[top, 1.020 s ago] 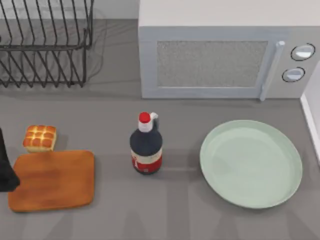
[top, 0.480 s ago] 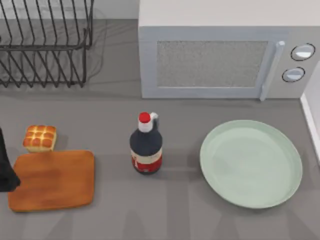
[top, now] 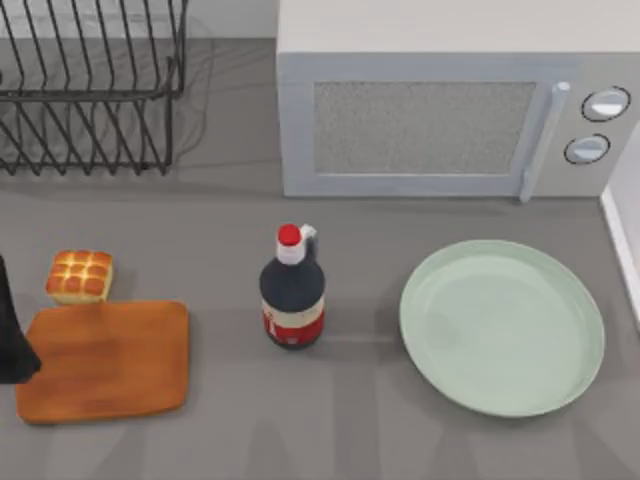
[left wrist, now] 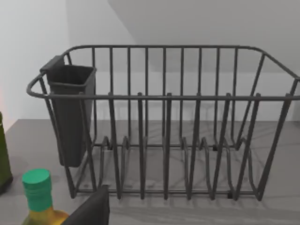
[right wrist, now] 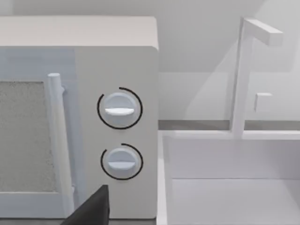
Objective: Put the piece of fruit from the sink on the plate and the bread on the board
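Between the earlier top views and this one I find almost no change — the dark part of my left arm (top: 14,335) stays at the table's left edge, touching the board's (top: 105,360) left side. So the task has not really begun, I think. The bread (top: 79,276) sits on the table just behind the board, not on it. The plate (top: 575,300) at the right is bare. In the right wrist view I see the white sink (right wrist: 225,187) beside the microwave (right wrist: 117,117), but no fruit. For both grippers I cannot tell whether the jaws are released or clenched.
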Controlling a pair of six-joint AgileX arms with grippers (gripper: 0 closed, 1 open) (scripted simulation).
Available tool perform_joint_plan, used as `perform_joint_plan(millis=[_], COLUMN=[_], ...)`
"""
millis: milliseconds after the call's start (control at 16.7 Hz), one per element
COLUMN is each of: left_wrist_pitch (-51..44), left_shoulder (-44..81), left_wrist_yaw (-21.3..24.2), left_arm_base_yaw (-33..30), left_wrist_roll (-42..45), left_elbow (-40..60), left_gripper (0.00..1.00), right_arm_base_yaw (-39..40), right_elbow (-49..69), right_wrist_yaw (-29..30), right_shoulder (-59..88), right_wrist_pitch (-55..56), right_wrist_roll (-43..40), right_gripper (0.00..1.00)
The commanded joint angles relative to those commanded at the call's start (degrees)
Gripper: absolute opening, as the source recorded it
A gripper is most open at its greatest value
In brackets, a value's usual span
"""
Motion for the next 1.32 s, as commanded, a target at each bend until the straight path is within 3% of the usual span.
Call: perform_joint_plan(millis=[300,540,1320], left_wrist_pitch=[0.00,0.00,0.00], left_shoulder=[0.00,0.00,0.00], left_wrist_yaw=[0.00,0.00,0.00], left_arm_base_yaw=[0.00,0.00,0.00], left_wrist_roll=[0.00,0.00,0.00], left_elbow=[0.00,0.00,0.00], left_gripper=[1.00,1.00,1.00], right_arm_base_yaw=[-0.37,-2.45,-14.63], right_elbow=[1.60,10.74,64.21], right_wrist_yaw=[0.00,0.01,0.08], right_shoulder=[1.75,12.57,85.49], right_wrist_pitch=[-1.09,-7.26,-43.35], right_wrist_roll=[-0.35,-2.33,-13.89], right_gripper=[1.00,1.00,1.00])
